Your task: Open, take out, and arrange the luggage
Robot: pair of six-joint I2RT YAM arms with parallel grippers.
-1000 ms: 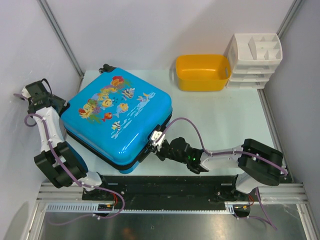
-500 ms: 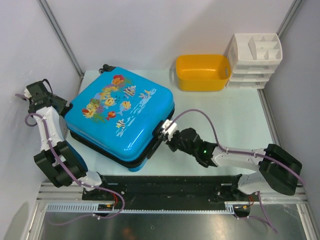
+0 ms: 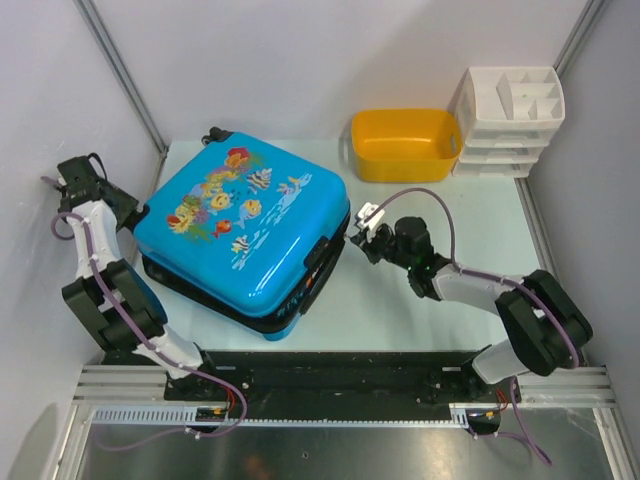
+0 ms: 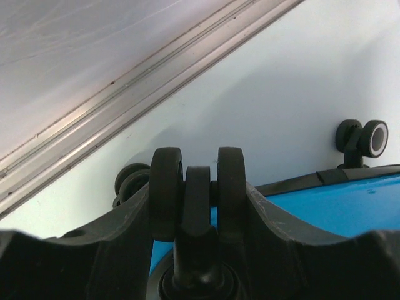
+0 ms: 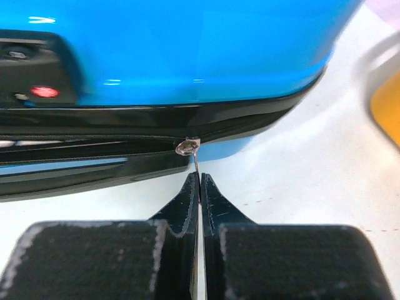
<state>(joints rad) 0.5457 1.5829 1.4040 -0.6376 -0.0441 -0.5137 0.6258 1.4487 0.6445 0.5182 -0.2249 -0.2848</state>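
Observation:
The luggage [image 3: 240, 235], a bright-blue fish-print suitcase, lies flat on the table's left half. My left gripper [image 3: 137, 212] is at its left corner. In the left wrist view its fingers [image 4: 300, 244] clamp a black double wheel [image 4: 197, 187]. My right gripper [image 3: 358, 232] is at the case's right edge, near the far corner. In the right wrist view this gripper [image 5: 199, 179] is shut on the thin metal zipper pull [image 5: 195, 164] hanging from the slider [image 5: 187, 147]. Left of the slider the black zipper band [image 5: 94, 156] is parted.
A yellow tub [image 3: 405, 145] stands at the back, with a white drawer organiser [image 3: 510, 120] to its right. A grey wall and frame post [image 3: 120, 75] run close behind my left arm. Another suitcase wheel [image 4: 365, 139] shows beyond the left gripper.
My right gripper has travelled from about the middle of the case's right side toward the far corner, drawing the zipper pull with it. The suitcase turned slightly. The left gripper kept hold of the wheel.

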